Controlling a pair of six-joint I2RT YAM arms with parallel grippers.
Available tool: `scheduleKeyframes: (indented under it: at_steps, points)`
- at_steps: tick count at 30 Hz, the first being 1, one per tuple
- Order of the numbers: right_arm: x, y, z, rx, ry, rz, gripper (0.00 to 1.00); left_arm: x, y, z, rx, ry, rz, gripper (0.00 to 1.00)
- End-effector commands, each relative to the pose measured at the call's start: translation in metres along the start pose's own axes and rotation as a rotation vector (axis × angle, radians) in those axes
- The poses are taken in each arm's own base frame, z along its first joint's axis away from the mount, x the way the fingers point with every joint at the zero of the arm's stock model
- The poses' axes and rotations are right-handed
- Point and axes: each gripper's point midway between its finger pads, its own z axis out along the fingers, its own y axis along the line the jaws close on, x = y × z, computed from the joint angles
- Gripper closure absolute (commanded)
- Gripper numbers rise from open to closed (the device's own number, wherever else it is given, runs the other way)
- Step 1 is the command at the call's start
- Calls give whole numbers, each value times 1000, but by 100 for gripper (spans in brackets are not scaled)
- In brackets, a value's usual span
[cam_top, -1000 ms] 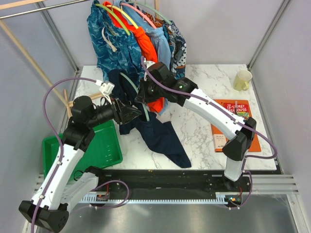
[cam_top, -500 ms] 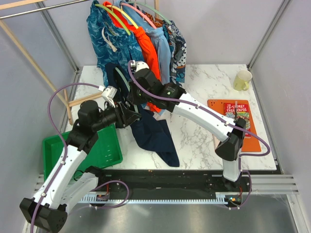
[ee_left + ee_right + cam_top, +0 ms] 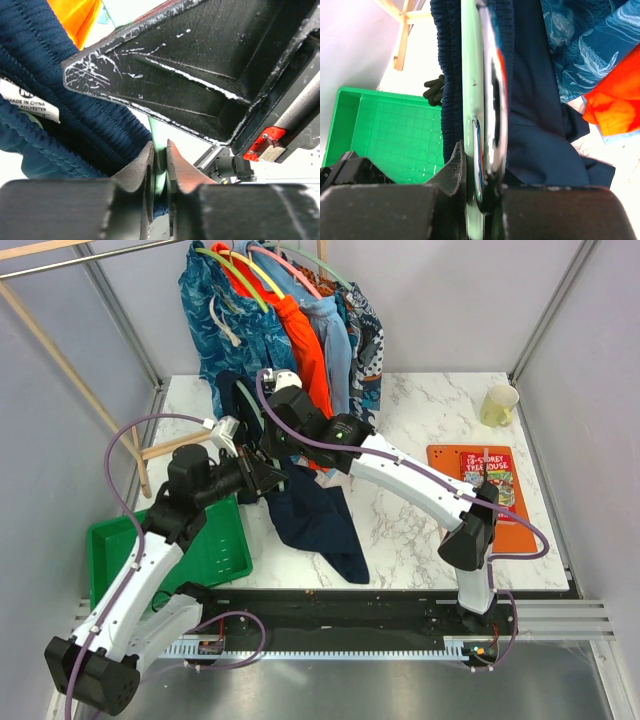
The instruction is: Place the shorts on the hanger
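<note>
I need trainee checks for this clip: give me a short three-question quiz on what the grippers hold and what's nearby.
1. True or false: the left gripper is shut on the mint-green hanger.
2. What colour is the tray beside the left arm? A red, B green, C white.
3. Fill in: the right gripper clamps the hanger together with its metal ____.
Key: 1 true; 2 B; 3 hook.
</note>
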Motion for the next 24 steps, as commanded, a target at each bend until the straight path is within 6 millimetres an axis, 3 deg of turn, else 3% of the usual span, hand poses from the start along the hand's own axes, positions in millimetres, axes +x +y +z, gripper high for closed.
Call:
scheduleKeyframes:
  at_steps: [1,3,6,8,12,13,14,17,18,20,24]
  points:
    - [-63,35,-26,-114,-203,70,100,0,12,6,-45,-17,-93,88]
    - [-64,35,-26,-117,-206,70,100,1,14,7,-50,-16,-101,98]
    - [-62,35,-28,-124,-201,62,100,-4,9,4,-30,-27,-96,98]
    - [-59,37,-27,-135,-194,53,76,-8,-1,1,14,-35,-86,98]
    - [-66,36,-37,-144,-217,19,49,-20,-18,-10,80,-68,-73,98]
    - [-70,38,-41,-152,-229,15,36,-23,-20,-12,86,-78,-70,98]
    - [-74,37,-44,-151,-243,7,32,-25,-25,-15,108,-81,-66,98]
    - [-96,33,-67,-148,-310,-42,10,-34,-35,-19,136,-106,-32,98]
    - [-108,30,-82,-152,-347,-81,2,-40,-41,-22,151,-121,-14,98]
    - [-120,23,-98,-137,-386,-106,2,-51,-46,-25,152,-157,9,98]
    - [-149,-3,-145,-94,-487,-166,2,-98,-72,-38,176,-270,79,98]
